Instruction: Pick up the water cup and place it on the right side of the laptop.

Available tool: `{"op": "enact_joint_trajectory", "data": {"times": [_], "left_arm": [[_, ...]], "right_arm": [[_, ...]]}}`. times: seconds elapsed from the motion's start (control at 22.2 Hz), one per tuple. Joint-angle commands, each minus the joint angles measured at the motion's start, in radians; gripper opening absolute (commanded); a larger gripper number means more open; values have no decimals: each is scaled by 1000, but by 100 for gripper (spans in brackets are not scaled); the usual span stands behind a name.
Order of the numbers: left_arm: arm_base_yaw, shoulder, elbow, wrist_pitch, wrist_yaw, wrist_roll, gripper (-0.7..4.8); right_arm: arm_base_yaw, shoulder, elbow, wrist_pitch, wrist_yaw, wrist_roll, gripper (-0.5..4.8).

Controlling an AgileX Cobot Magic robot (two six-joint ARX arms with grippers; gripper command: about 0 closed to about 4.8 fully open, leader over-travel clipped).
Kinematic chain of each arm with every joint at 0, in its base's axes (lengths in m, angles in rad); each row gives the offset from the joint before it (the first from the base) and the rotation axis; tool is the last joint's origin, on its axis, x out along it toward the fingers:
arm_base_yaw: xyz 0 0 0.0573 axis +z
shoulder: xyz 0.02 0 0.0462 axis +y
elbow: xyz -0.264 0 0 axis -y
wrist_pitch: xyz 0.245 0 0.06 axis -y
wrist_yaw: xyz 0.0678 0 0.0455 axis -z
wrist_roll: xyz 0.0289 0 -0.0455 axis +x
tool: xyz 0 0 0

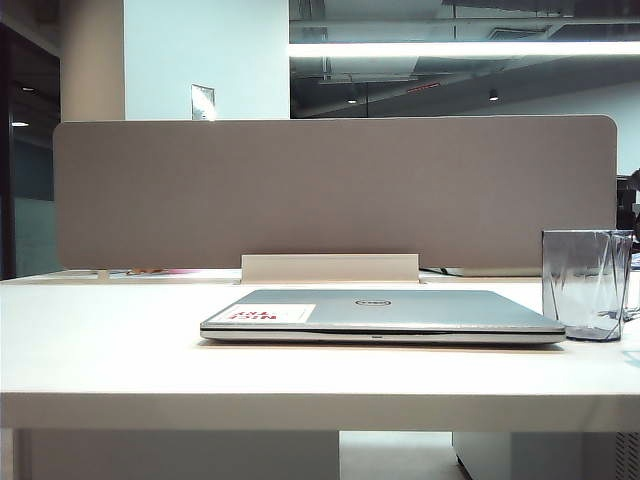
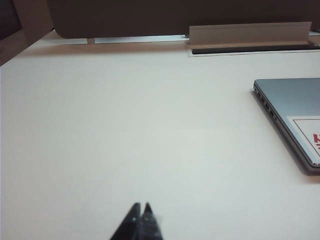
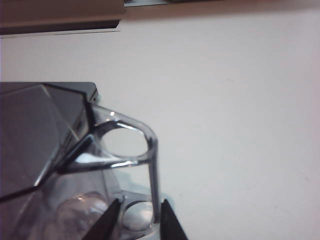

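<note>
Standing right of the laptop (image 1: 385, 313), smoky faceted water cup (image 1: 587, 284), right gripper (image 3: 140, 220) jaws apart astride its handle; left gripper (image 2: 141, 209) jaws together.

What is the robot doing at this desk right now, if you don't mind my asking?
The water cup stands upright on the table, right of the closed laptop. No arm shows in the exterior view. In the right wrist view, the right gripper sits at the cup's side handle, jaws on either side of it; whether they grip it I cannot tell. The left gripper hangs shut over bare table, apart from the laptop.
</note>
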Motion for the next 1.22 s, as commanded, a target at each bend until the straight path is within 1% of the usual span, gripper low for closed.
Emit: {"op": "enact_joint_trajectory", "data": {"times": [0.05, 0.09, 0.14, 0.23, 0.59, 0.63, 0.99, 1.08, 1.17, 1.22], "left_arm": [[1, 1, 3, -5, 5, -3, -4], [1, 1, 3, -6, 6, -4, -4], [1, 1, 3, -9, 6, -4, -3], [1, 1, 3, -10, 6, -4, -3], [1, 1, 3, -16, 5, -3, -3], [1, 1, 3, -16, 5, -3, -3], [1, 1, 3, -16, 5, -3, -3], [1, 1, 3, -16, 5, -3, -3], [1, 1, 3, -16, 5, -3, -3], [1, 1, 3, -16, 5, -3, -3]], "right_arm": [[0, -91, -49, 18, 0, 60, 36], [0, -114, -62, 18, 0, 59, 0], [1, -175, -95, 17, 0, 59, -9], [1, -261, -142, 17, 0, 63, -9], [2, -479, -236, 1, -5, 167, -9], [2, -531, -245, -35, -16, 191, -9], [2, -790, -253, -266, -39, 192, -9], [1, -933, -253, -400, -46, 191, -9], [1, -1004, -253, -469, -42, 190, -9], [1, -1056, -253, -520, -22, 189, -9]]}}
